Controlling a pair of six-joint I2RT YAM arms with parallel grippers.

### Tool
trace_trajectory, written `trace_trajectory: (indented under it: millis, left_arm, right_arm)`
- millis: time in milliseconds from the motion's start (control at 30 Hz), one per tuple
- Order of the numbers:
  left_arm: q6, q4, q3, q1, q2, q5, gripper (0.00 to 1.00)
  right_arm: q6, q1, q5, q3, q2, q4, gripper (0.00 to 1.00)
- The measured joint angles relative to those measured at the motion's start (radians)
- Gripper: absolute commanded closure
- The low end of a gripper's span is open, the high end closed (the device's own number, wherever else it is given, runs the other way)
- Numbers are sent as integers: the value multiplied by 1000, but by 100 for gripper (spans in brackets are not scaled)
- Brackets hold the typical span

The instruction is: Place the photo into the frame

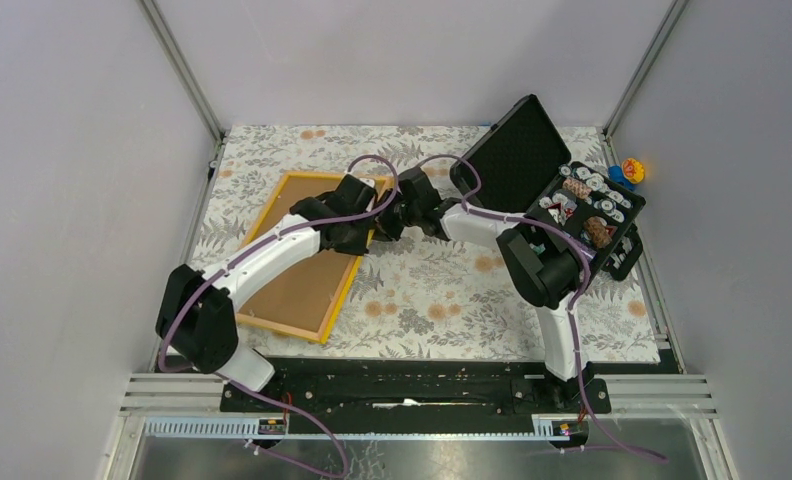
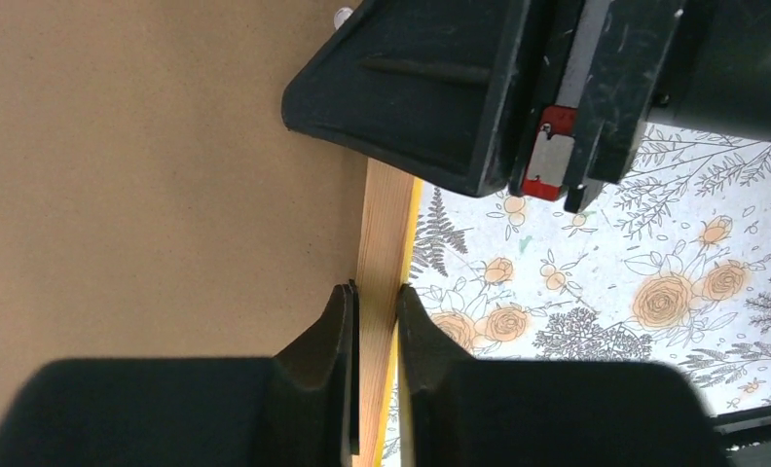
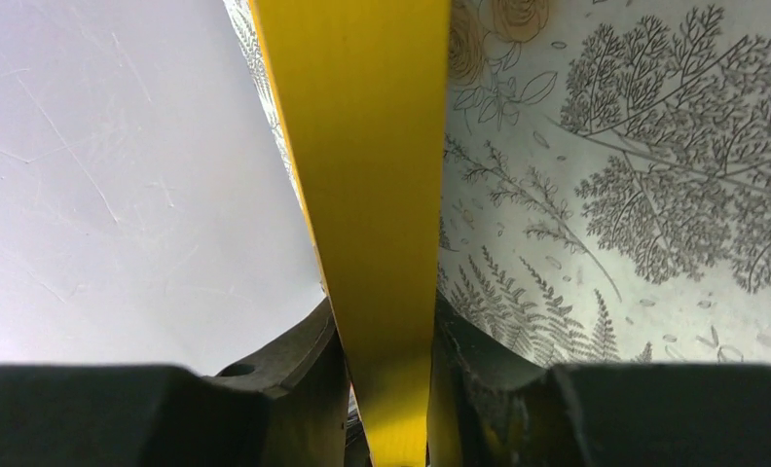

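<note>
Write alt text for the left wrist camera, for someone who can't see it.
The left gripper straddles the side rail of the frame, between brown backing board and floral tablecloth. The right gripper sits over the same rail farther along.

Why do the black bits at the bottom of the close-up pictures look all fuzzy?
Right wrist view: the right gripper sits too close to the lens, so it blurs, while the tablecloth print is sharp. Left wrist view: same blur on the left gripper. Top external view: evenly lit, sharp all over.

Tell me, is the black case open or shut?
Open: the black case has its lid raised, and small items show inside.
</note>
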Motion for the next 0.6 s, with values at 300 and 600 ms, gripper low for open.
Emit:
trace_trajectory:
  millis: [300, 600]
  left_arm:
    - [-2, -74, 147, -174, -80, -198, 15]
    - [-6, -166, 124, -343, -114, -504, 8]
  right_arm:
    - [26, 6, -2, 140, -20, -199, 100]
    - [68, 0, -5, 187, -20, -251, 100]
